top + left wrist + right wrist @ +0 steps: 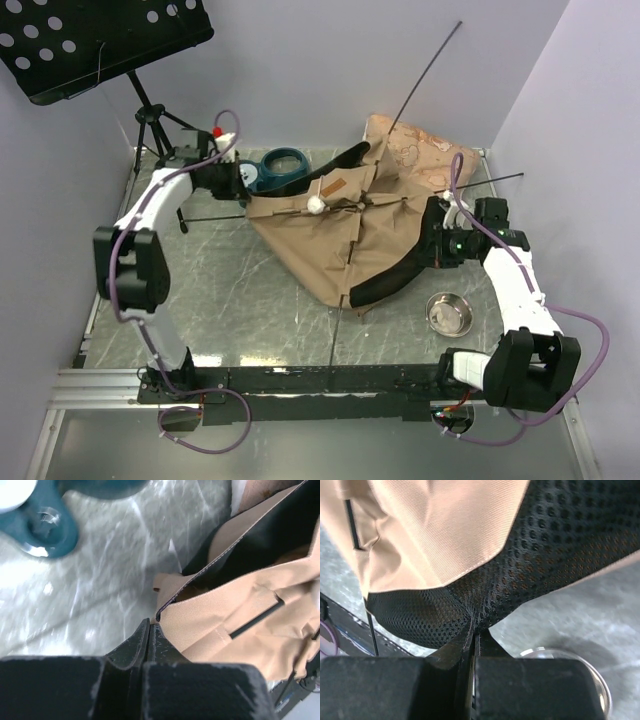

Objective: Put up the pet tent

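**Both jaws on the cloth, tent still flat between them**

The pet tent (335,235) lies collapsed at the middle of the table (230,300), a tan heap with its black base panel (530,555) curling along the edge from 3 o'clock round to 6 o'clock. I have it from two sides.

My left gripper (238,183) sits at the heap's 10 o'clock corner. Its fingers are pressed together on the tan hem there, with the blue double bowl (280,165) just beside it. My right gripper (432,243) sits at 3 o'clock, pinching a puckered fold of the black mesh, with the steel bowl (449,313) near it at 5 o'clock.

From the left jaws the tent runs off toward 4 o'clock, and from the right jaws toward 9 o'clock. The line between my two holds therefore crosses the table almost side to side. Neither arm is nearer, as both touch the cloth.

Thin poles (425,70) stick out loose, one toward 1 o'clock over the cushion (420,150) and others toward 3 and 9 o'clock.

I judge the coming move turns on that cross-table line. Pulling the two holds apart along it, or lifting them together, would spread the base, which is not yet flat.
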Robot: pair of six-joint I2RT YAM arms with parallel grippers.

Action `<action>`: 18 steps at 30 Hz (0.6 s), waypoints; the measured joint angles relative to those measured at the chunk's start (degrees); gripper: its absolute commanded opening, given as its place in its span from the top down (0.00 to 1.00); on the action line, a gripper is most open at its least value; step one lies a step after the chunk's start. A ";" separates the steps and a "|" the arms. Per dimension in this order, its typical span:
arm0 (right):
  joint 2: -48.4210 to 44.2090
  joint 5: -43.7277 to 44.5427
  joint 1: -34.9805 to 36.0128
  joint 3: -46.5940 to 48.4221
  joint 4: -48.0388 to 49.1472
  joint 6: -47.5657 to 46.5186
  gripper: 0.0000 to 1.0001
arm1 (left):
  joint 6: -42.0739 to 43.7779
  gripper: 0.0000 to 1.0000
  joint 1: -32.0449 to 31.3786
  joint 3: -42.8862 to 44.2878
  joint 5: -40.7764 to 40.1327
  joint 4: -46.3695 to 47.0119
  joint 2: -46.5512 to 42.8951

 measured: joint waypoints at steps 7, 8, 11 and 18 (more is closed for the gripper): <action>-0.02 -1.40 -2.16 0.00 -3.13 -3.72 0.98 | 0.46 0.99 3.21 -7.08 1.44 0.20 -7.48; -0.02 -2.19 -2.14 0.00 -3.23 -3.96 0.98 | 0.48 0.99 3.13 -7.19 1.44 0.42 -7.45; -0.07 -4.39 -0.92 0.00 -3.91 -4.83 1.00 | 1.33 0.99 2.25 -6.80 0.98 0.55 -6.71; -4.72 -7.39 8.85 0.00 -6.32 -9.62 1.00 | 2.86 0.99 -1.01 5.14 -0.59 -0.02 1.01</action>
